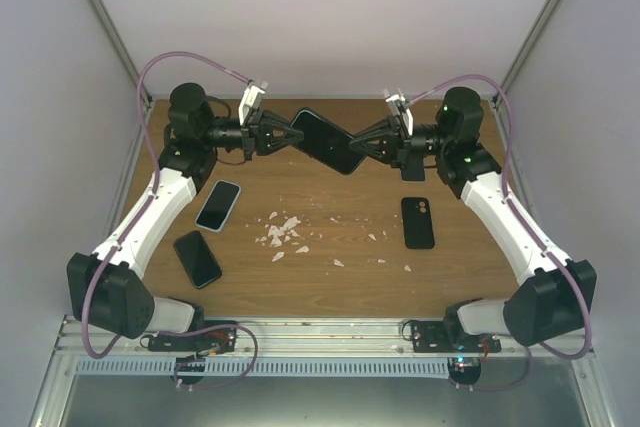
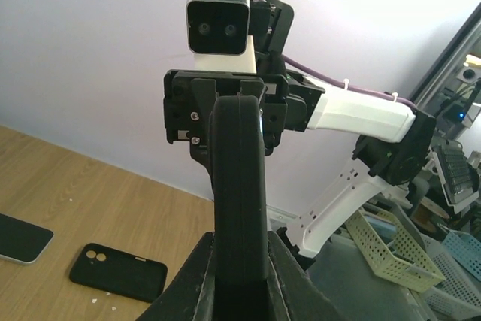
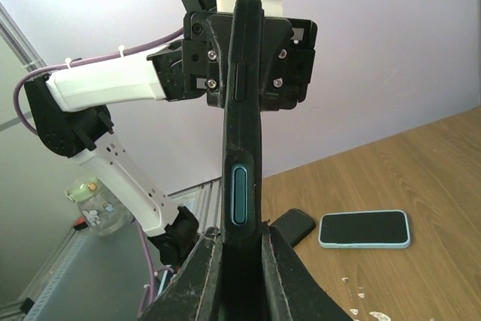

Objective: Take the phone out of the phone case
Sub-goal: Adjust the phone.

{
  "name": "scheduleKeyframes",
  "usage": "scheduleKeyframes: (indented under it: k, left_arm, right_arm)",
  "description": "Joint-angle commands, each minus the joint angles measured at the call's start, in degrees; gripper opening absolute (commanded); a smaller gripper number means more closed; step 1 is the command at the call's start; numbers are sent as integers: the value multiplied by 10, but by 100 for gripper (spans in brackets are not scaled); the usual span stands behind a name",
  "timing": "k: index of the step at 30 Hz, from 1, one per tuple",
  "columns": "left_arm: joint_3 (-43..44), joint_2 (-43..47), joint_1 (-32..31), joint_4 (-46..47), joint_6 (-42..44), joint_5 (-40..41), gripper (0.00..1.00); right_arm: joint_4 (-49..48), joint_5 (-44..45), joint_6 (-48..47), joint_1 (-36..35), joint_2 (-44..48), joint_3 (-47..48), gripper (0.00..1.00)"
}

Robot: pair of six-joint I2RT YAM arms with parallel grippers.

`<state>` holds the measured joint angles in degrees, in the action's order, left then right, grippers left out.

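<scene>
Cased phone (image 1: 328,141) up off worktop (image 1: 320,292); L fingers (image 2: 188,291) clamped on its L end, R fingers (image 3: 289,283) clamped on R end.

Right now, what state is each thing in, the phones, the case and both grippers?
cased phone: held off the table at both ends, case on.
left gripper: shut on the cased phone.
right gripper: shut on the cased phone.
blue-rimmed phone: lying flat, screen up, untouched.
black phone: lying flat, untouched.
black case: lying flat, untouched.
white scraps: scattered on the table.
</scene>
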<state>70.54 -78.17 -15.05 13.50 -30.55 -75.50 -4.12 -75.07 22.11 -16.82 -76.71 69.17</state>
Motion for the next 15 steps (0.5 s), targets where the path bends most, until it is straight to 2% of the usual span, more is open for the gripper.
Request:
scheduleKeyframes:
  k: [1, 4, 11, 15]
  left_arm:
    - [4, 4, -6, 17, -2, -45, 0]
    - [11, 4, -6, -23, 30, -57, 0]
    - [41, 6, 0, -163, 123, -92, 0]
    - [48, 5, 11, -220, 158, -107, 0]
  right_arm:
    - [-5, -21, -24, -5, 25, -3, 2]
    - [43, -31, -61, -4, 30, 1, 11]
    - [210, -44, -213, 11, 39, 25, 55]
    - [353, -32, -344, 20, 34, 47, 63]
